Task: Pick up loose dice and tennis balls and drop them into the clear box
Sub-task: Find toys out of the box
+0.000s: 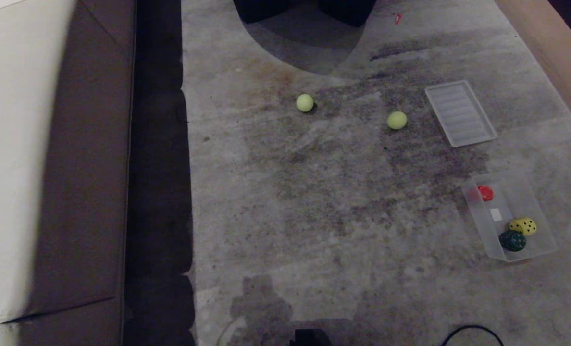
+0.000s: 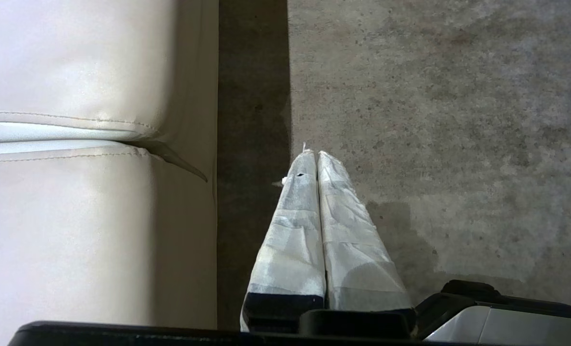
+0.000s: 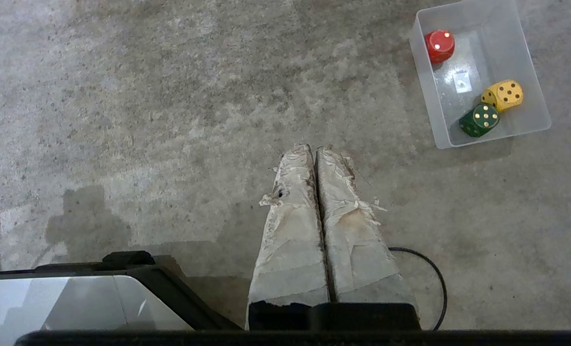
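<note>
On my far left a cream leather sofa (image 1: 11, 158) runs along the head view, cut off at the frame edge, with a dark strip of shadow between it and the mottled grey concrete floor (image 1: 314, 216). My left gripper (image 2: 313, 154) does not show in the head view; from its wrist camera I see its 2 tape-wrapped fingers (image 2: 292, 230) pressed together, holding nothing, hanging over the floor right beside the sofa's shadowed base.

Well ahead of both grippers lie the 2 yellow-green fuzzy tennis balls, the left tennis ball (image 1: 304, 103) and the right tennis ball (image 1: 397, 120), apart from each other on bare floor. Just right of the second lies a flat ribbed whitish rectangular lid (image 1: 461, 113).

My right gripper (image 3: 314, 150) is also closed, frayed taped fingers (image 3: 290, 230) together and empty, above bare concrete. Ahead of it and off to its right sits the shallow clear plastic box (image 3: 427, 103), on the floor and well apart from the fingertips. Inside I count 3 dice: a red die with white pips (image 3: 440, 45) at the far end, then a yellow die with black pips (image 3: 503, 94) and a dark green die with white pips (image 3: 479, 120) touching at the near end. A small pale label on the box bottom is too small to read. I cannot find any tan die in any view. A black cable (image 3: 432, 278) loops behind the right fingers, partly hidden by them.
</note>
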Robot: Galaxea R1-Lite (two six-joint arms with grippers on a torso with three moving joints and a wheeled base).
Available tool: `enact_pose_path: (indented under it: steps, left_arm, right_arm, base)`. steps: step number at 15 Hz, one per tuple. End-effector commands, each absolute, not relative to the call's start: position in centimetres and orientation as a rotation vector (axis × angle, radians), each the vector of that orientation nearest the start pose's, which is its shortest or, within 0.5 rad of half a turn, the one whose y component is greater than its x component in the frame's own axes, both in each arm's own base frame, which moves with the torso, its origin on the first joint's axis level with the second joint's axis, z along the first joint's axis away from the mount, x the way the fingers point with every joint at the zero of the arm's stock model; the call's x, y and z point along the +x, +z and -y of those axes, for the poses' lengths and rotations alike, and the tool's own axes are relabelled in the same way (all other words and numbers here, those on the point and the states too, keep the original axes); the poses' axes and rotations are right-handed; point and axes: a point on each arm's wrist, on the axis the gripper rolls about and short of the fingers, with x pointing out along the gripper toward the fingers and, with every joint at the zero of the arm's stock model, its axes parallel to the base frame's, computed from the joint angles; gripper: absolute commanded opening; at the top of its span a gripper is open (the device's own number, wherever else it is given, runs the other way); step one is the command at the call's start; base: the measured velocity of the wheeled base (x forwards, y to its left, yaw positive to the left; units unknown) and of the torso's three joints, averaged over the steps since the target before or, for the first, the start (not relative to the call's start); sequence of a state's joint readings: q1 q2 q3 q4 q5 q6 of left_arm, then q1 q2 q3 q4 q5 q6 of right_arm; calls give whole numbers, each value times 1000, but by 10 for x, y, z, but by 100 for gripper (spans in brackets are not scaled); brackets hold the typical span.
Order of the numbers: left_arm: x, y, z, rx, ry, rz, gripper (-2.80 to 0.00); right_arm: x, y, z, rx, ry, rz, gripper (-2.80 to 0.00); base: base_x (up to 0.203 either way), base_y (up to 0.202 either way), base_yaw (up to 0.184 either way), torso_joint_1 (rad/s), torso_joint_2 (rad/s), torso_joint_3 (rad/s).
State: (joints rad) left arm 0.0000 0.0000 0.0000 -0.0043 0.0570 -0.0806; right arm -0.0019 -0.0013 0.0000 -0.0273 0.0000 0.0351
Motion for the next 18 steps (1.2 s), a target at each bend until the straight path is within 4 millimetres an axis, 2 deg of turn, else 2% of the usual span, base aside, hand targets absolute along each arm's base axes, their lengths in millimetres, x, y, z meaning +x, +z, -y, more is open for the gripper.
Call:
enact_pose_path:
  steps: [1, 18]
  left_arm:
    - [-23, 76, -1, -83, 58, 5, -280]
    - [-23, 76, -1, -88, 58, 7, -280]
  right_arm:
    - [-22, 75, 0, 37, 0, 18, -280]
    - [-22, 75, 0, 35, -1, 18, -280]
  base:
    - [0, 0, 0, 0, 0, 0]
    - [4, 0, 0, 0, 0, 0]
